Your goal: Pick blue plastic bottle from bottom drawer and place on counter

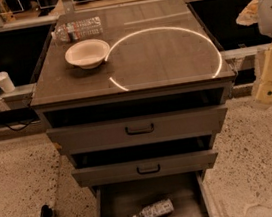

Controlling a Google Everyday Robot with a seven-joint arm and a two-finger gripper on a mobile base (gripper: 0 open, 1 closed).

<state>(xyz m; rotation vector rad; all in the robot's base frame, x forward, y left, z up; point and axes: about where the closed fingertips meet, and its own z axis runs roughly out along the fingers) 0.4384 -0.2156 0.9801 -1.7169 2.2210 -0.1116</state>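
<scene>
Blue plastic bottle (153,211) lies on its side in the open bottom drawer (116,201), near the drawer's front, with its cap toward the left wall. I judge it light, thin-walled and slick, apt to roll or dent, so I'd grip across mid-body. My claw (271,81) hangs well above and right of the drawer; open or closed, I cannot tell.

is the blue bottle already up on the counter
No, the blue bottle lies on its side in the open bottom drawer, while the gripper hangs at the right beside the counter.
</scene>
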